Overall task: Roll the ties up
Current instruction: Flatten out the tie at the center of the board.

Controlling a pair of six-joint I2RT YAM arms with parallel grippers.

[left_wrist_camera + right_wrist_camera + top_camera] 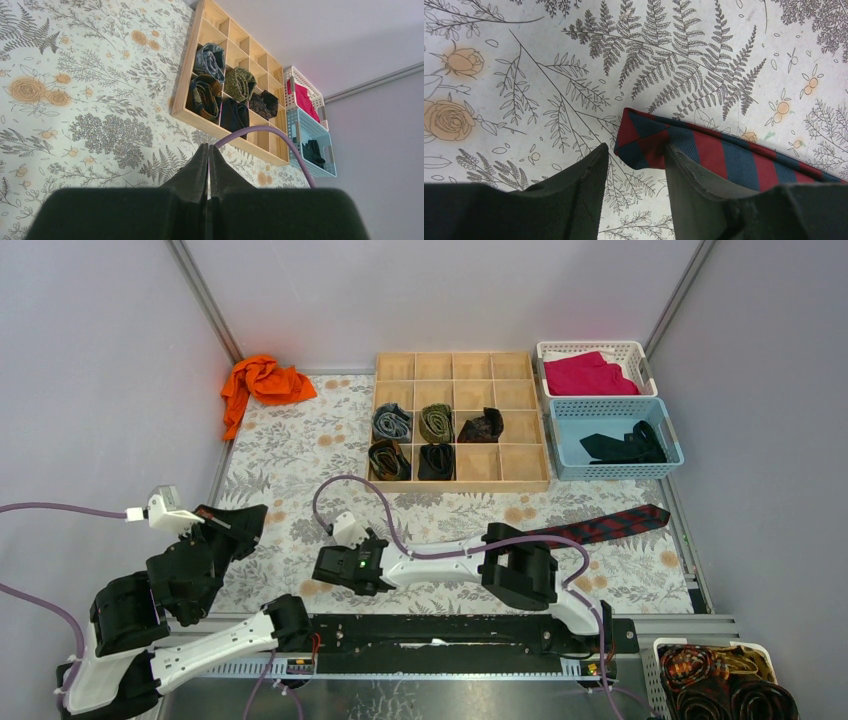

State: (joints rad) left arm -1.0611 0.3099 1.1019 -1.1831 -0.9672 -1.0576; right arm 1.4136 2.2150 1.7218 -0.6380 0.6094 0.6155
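Floral-print matting (290, 450) covers the table between grey walls. From overhead I see the wooden tray (460, 483) at the far centre with five rolled ties (436, 423), one to a compartment, which I take to be where finished coils go. The striped tie (610, 525) lies flat on the mat to the right and disappears leftward under my right arm. The right gripper (330, 568) sits low near the middle, while the left gripper (250, 518) hangs at the near left, well apart from the fabric. Through the left wrist camera, its fingers (200, 165) are pressed together on nothing and point toward the tray; I'd judge it is parked out of the way. Through the right wrist camera, the fingers (591, 172) stand moderately apart and straddle the tie's folded end without pinching it, placed, I think, to begin the roll from that end.
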